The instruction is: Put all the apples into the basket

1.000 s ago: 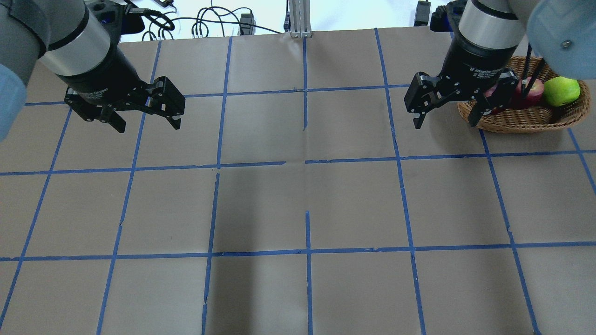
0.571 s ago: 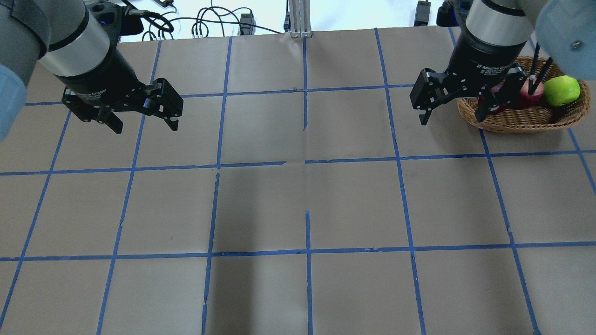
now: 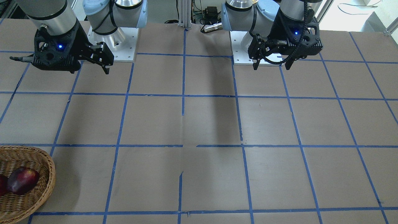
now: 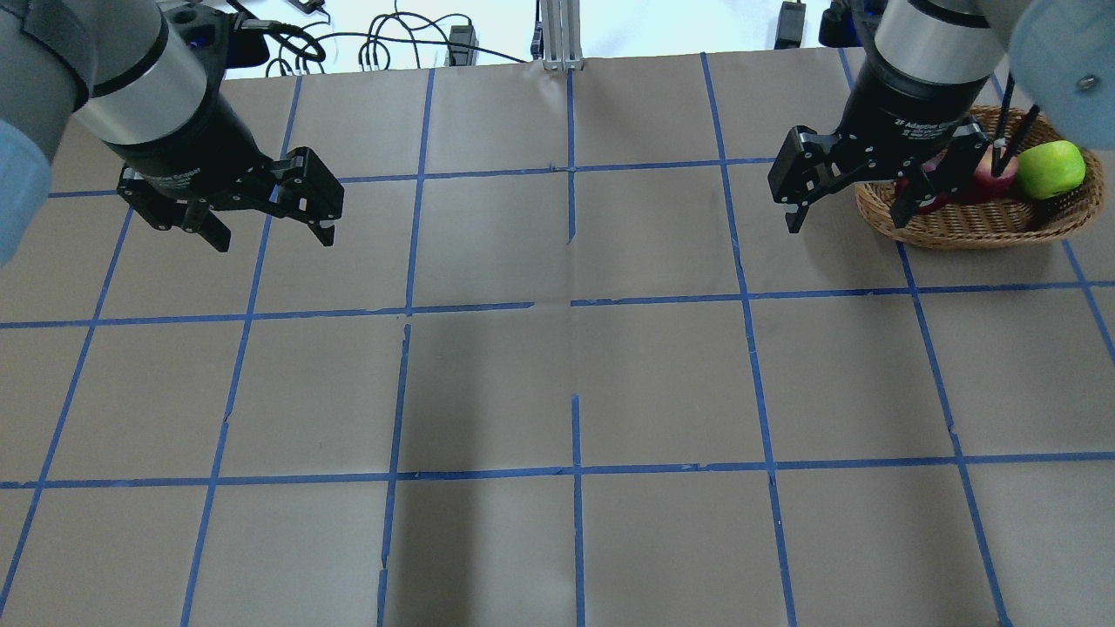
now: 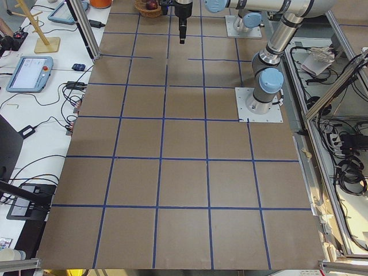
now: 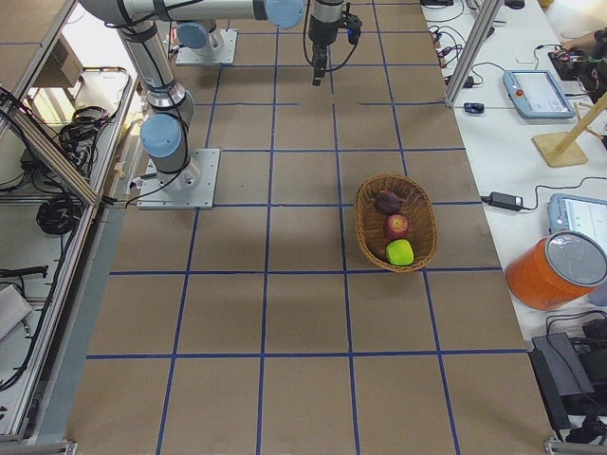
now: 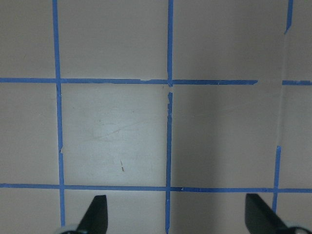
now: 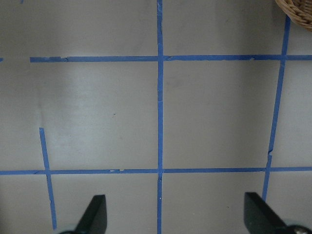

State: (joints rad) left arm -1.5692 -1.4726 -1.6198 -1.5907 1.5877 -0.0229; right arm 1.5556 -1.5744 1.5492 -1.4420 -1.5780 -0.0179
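With the maroon apple, red apple and green apple all in the basket, the job looks done: best hold both arms high and away from the wicker. The left hand hangs over the table, fingers spread wide, gripping nothing, aimed down. The right hand is equally wide and empty. The basket lies ahead of it, off to its right, apart from it. Its wrist camera catches only the basket's rim at one corner.
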